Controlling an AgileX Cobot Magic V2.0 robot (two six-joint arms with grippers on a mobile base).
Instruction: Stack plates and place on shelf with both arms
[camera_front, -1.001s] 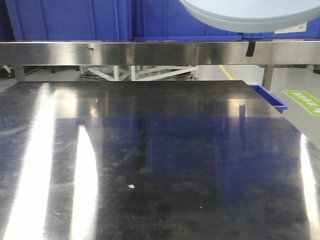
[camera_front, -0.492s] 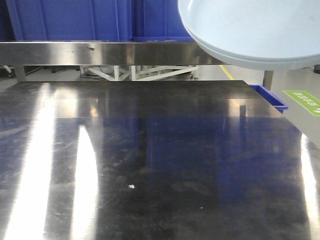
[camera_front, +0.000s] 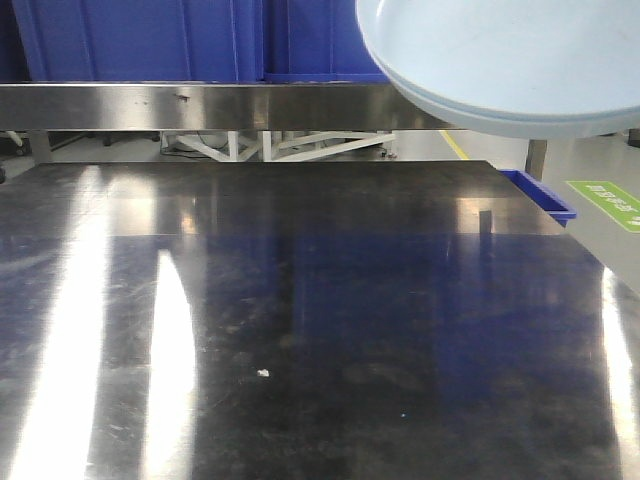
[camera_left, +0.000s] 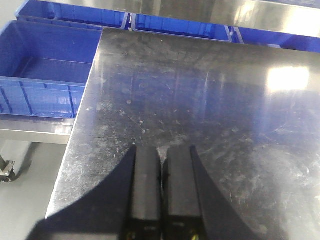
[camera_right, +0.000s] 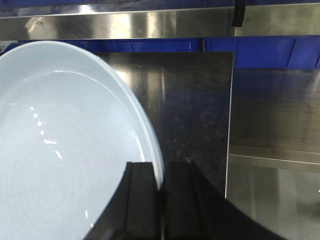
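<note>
The pale blue-white plates (camera_front: 500, 60) hang in the air at the top right of the front view, tilted, covering part of the steel shelf's front rail (camera_front: 200, 105). A double rim line runs along the lower edge, as of one plate nested in the other. In the right wrist view my right gripper (camera_right: 161, 170) is shut on the plates' (camera_right: 60, 150) right rim, one finger inside and one outside. My left gripper (camera_left: 161, 150) is shut and empty, well above the left part of the dark tabletop (camera_left: 200, 100). Neither gripper shows in the front view.
Blue crates (camera_front: 150, 40) stand on the shelf behind the rail. More blue crates (camera_left: 40, 75) sit beside and below the table's left edge. Another blue crate (camera_front: 540, 195) lies past the table's far right corner. The shelf rail (camera_right: 150, 22) runs across the top of the right wrist view.
The plates have come down and nearer the camera, from the top edge of the front view to in front of the shelf rail. They have barely moved in the last half second.
</note>
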